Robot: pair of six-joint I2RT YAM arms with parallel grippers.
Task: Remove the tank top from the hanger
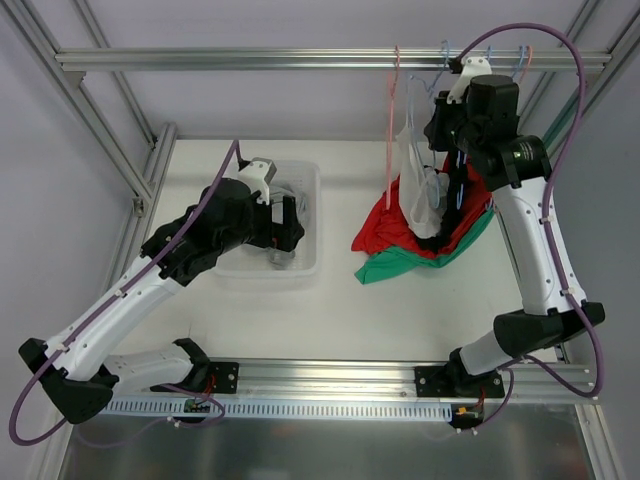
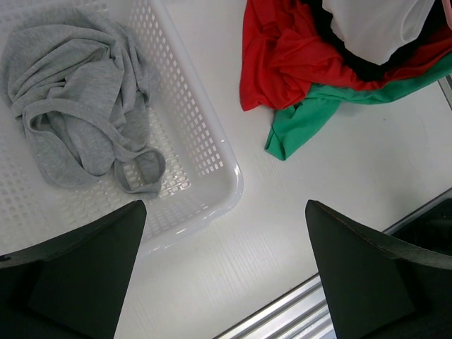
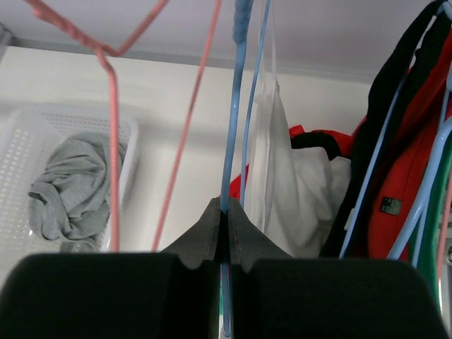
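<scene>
Overhead, right tool [image 3: 224, 212] pinches a thin blue wire hanger [image 3: 236, 106]; left tool [image 2: 224, 206] spread over perforated basket [image 2: 205, 141].

The top camera looks steeply down over the whole surface [image 1: 350, 320]. The left wrist view hangs close above the white basket [image 2: 205, 134]; the right wrist view, farther right, faces it past a blue hanger [image 3: 239, 85]. All three share it.
</scene>
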